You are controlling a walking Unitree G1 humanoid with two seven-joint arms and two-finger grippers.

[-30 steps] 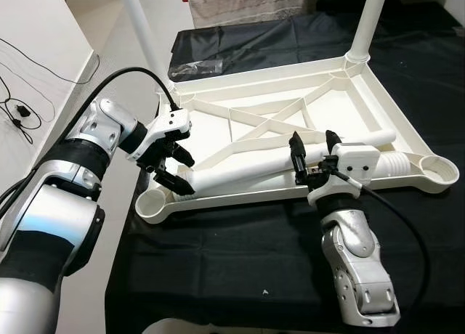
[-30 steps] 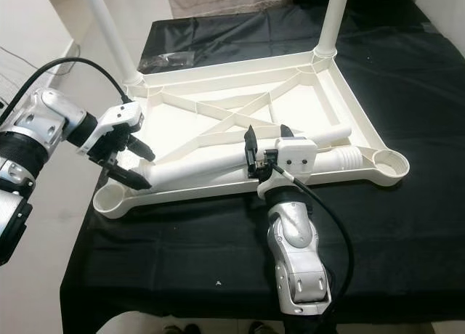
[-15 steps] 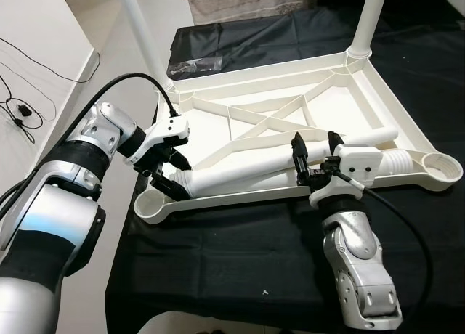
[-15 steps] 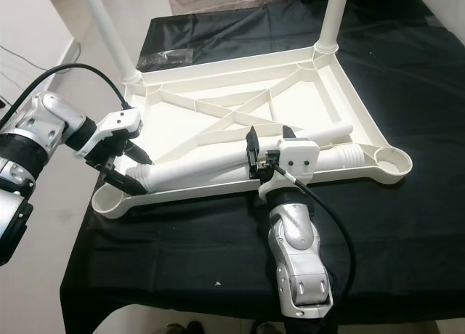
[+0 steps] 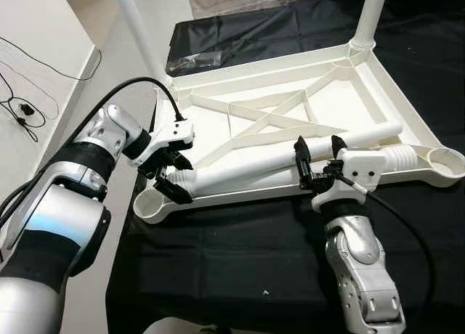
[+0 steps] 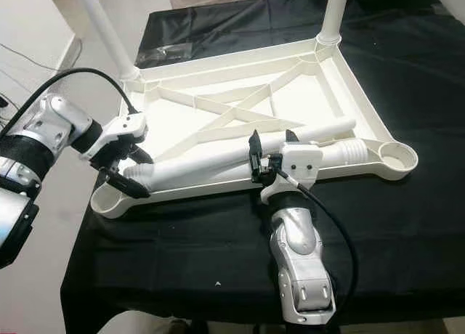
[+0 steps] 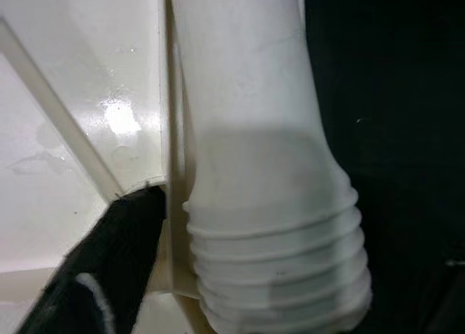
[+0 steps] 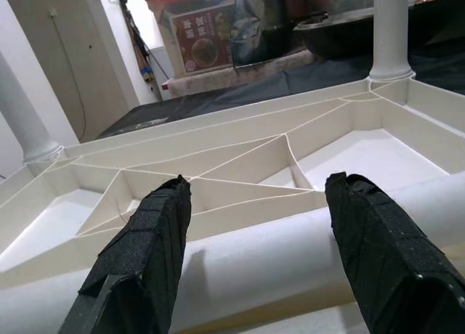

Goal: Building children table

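The white plastic tabletop [image 5: 247, 64] lies upside down on a black cloth, with two legs [image 5: 370, 14] standing in its far corners. A loose white table leg [image 5: 254, 168] lies slanted across its near side. My left gripper [image 5: 174, 178] is open around the leg's threaded end [image 7: 276, 261], just beside the near-left corner socket [image 5: 149, 205]; one black finger [image 7: 109, 261] rests against the rim. My right gripper [image 5: 317, 143] is open, its fingers [image 8: 145, 254] straddling the leg's middle without pinching it. A second ribbed, threaded end [image 5: 396, 158] sticks out beside the right wrist.
The near-right corner socket [image 5: 445, 162] is empty. A clear plastic bag [image 5: 192, 60] lies on the cloth behind the tabletop. The cloth's left edge drops to a pale floor with cables [image 5: 22, 109] by the wall. Black cloth stretches in front of the tabletop.
My left gripper has lowered at the leg's threaded end, and that end is still beside the near-left socket. The right gripper stays open over the leg. The camera tilted slightly.
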